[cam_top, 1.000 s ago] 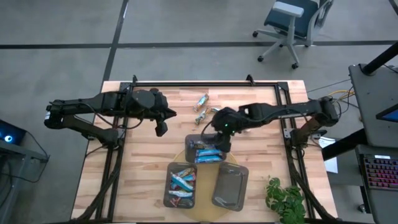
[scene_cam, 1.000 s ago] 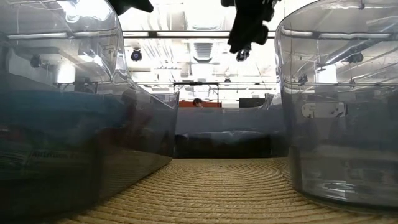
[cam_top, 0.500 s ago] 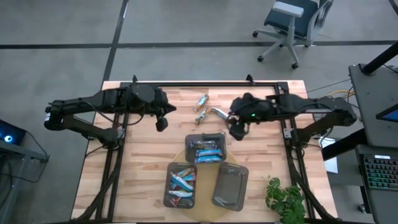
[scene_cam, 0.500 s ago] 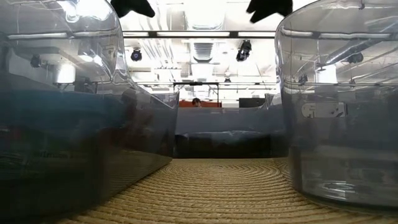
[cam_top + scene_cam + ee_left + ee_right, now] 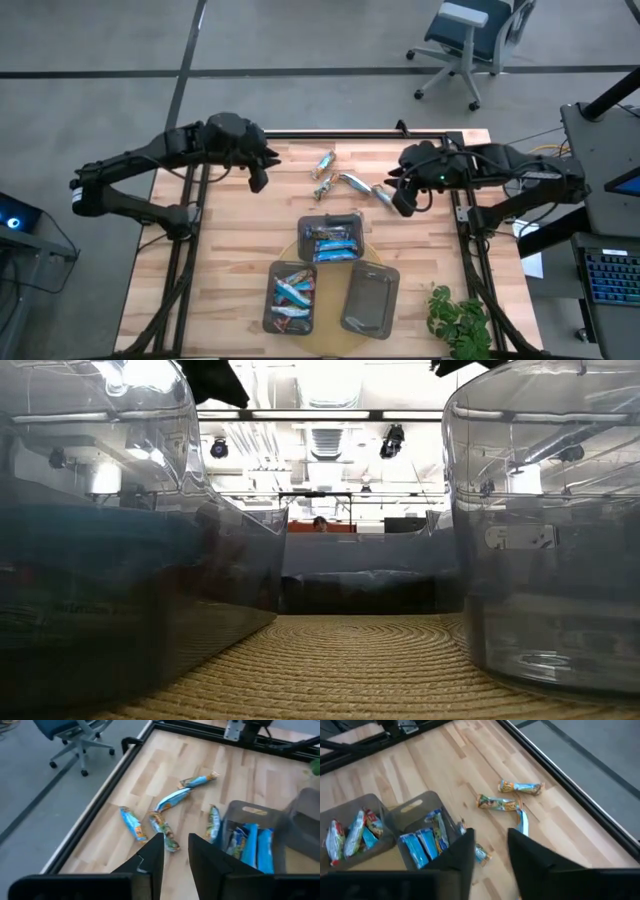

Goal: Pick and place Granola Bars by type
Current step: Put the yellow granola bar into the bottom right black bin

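Several loose granola bars lie flat on the wood near the far edge: a blue one (image 5: 323, 163), two tan-and-blue ones (image 5: 322, 185) (image 5: 350, 181), one by the right gripper (image 5: 382, 193), and one against the far tray's wall (image 5: 213, 822). The far tray (image 5: 332, 240) holds blue bars (image 5: 422, 842). The near left tray (image 5: 290, 295) holds mixed bars. My left gripper (image 5: 258, 180) (image 5: 175, 857) hovers open, left of the loose bars. My right gripper (image 5: 403, 200) (image 5: 492, 855) hovers open on their right.
A third grey tray (image 5: 370, 298) sits near right, with nothing showing in it. All three trays stand on a round woven mat (image 5: 350, 660). A black frame rail (image 5: 330, 133) runs along the far edge. A plant (image 5: 460, 320) stands at the near right corner. Bare wood lies left of the trays.
My right gripper has risen from just above the far tray and moved toward the table's right and far edge, ending beside the loose bars. My left gripper has shifted a little toward the far edge. The bars have stayed where they were.
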Controlling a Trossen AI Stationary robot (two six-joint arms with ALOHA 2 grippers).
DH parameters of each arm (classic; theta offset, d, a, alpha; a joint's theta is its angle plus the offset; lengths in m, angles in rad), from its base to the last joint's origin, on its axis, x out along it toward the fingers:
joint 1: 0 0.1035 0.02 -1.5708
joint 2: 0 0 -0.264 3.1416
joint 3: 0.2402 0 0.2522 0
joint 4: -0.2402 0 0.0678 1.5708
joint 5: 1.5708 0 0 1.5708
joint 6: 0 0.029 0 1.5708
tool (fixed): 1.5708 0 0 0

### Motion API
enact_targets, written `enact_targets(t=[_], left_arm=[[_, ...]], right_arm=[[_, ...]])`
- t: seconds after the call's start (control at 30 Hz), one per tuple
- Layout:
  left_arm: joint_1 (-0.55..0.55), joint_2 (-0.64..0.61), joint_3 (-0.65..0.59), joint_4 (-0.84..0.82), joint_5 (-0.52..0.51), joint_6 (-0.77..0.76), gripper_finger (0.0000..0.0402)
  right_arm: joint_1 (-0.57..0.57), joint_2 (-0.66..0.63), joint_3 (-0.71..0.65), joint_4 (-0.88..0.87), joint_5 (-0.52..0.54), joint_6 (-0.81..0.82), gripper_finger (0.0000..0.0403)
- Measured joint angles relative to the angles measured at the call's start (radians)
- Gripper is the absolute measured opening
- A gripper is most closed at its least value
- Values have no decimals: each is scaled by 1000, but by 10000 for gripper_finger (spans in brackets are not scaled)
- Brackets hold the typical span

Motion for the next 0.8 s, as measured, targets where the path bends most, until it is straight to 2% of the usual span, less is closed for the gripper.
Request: enact_targets(t=[0.1,0.17,0.3,0.5,0.7,0.8], left_arm=[[20,0,0,12,0,1,73],[33,0,0,28,0,0,73],[72,4,14,50,48,-27,74],[117,82,122,-8,167,-36,74],[121,211,285,-133,178,42,76],[121,271,369,-191,178,70,92]], right_arm=[[0,-15,0,-23,0,-8,33],[0,-27,0,-32,0,-15,17],[0,-39,0,-59,6,-14,11],[0,-46,0,-75,25,-11,9],[0,-45,-2,-93,26,-7,9],[0,-45,-2,-97,26,-7,9]])
